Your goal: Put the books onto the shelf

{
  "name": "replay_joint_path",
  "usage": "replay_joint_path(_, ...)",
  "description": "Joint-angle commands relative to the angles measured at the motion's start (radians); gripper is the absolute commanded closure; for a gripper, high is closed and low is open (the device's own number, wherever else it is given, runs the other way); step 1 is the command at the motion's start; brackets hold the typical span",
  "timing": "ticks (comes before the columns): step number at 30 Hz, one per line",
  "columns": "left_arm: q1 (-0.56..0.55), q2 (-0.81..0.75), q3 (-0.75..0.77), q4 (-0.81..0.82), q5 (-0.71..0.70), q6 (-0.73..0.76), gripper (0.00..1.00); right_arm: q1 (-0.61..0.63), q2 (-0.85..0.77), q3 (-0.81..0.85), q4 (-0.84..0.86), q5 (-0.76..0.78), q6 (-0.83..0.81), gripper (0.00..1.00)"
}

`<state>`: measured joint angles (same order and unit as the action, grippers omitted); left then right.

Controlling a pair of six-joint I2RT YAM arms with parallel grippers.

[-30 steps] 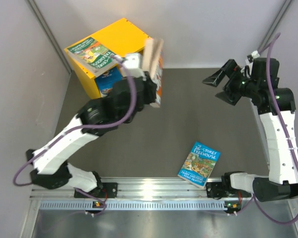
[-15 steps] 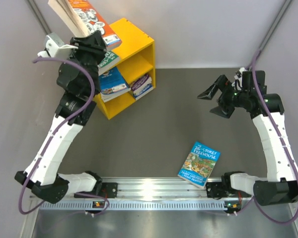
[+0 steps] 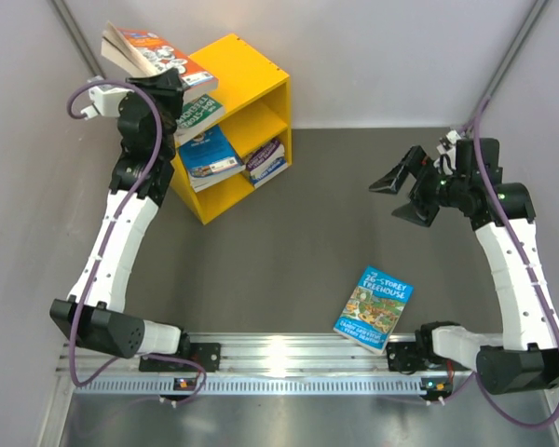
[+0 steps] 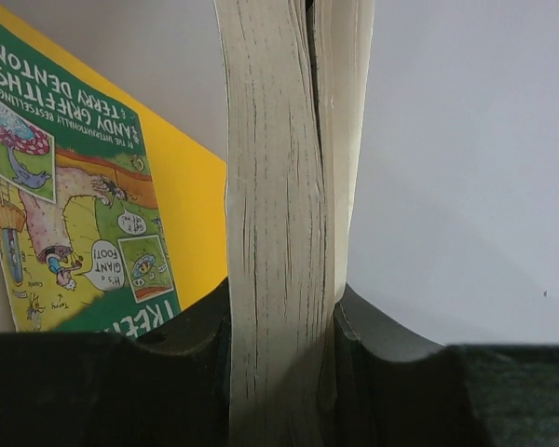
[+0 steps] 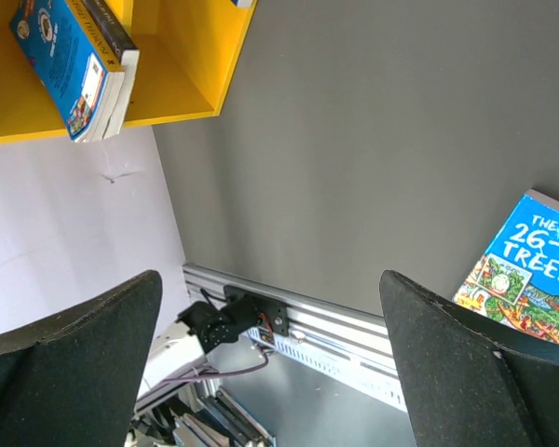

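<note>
Left gripper (image 3: 160,82) is clamping orange book (image 3: 149,48) over shelf (image 3: 247,70), upper left.
Right gripper (image 3: 401,197) is hanging open, right side.

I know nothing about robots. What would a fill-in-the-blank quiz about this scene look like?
The left fingers grip a paperback whose cover is mostly ___.
The right fingers stand wide ___, holding nothing.
The shelf is coloured ___.
The lone book on the table has a ___ cover.
Missing words: orange; open; yellow; blue.
</note>
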<state>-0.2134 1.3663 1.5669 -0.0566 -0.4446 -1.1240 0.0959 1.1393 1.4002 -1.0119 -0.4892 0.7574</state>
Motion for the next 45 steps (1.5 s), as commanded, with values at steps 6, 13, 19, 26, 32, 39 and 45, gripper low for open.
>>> replay_joint_path(6,0.006,-0.027,0.012,-0.024,0.064,-0.072,1.0,0.004,-0.021,-0.012,0.022,-0.022,-0.032,0.0)
replay_joint_path(13,0.008,-0.056,-0.039,-0.103,0.003,-0.123,0.93,0.004,-0.004,-0.026,0.022,-0.029,-0.035,0.0)
replay_joint_path(19,0.008,-0.073,-0.07,-0.138,-0.006,-0.117,0.74,0.004,-0.003,-0.049,0.029,-0.031,-0.036,0.0)
replay_joint_path(26,0.008,-0.092,-0.081,-0.166,-0.025,-0.1,0.37,0.008,0.002,-0.055,0.032,-0.031,-0.04,0.0)
replay_joint_path(32,0.008,-0.03,0.045,-0.262,0.009,0.022,0.08,0.008,0.01,-0.052,0.033,-0.029,-0.038,0.0)
replay_joint_path(39,0.008,0.077,0.251,-0.472,-0.019,0.269,0.01,0.008,0.022,-0.038,0.038,-0.028,-0.038,0.0)
replay_joint_path(45,0.006,0.24,0.487,-0.722,-0.022,0.484,0.01,0.008,0.03,-0.043,0.041,-0.025,-0.036,0.0)
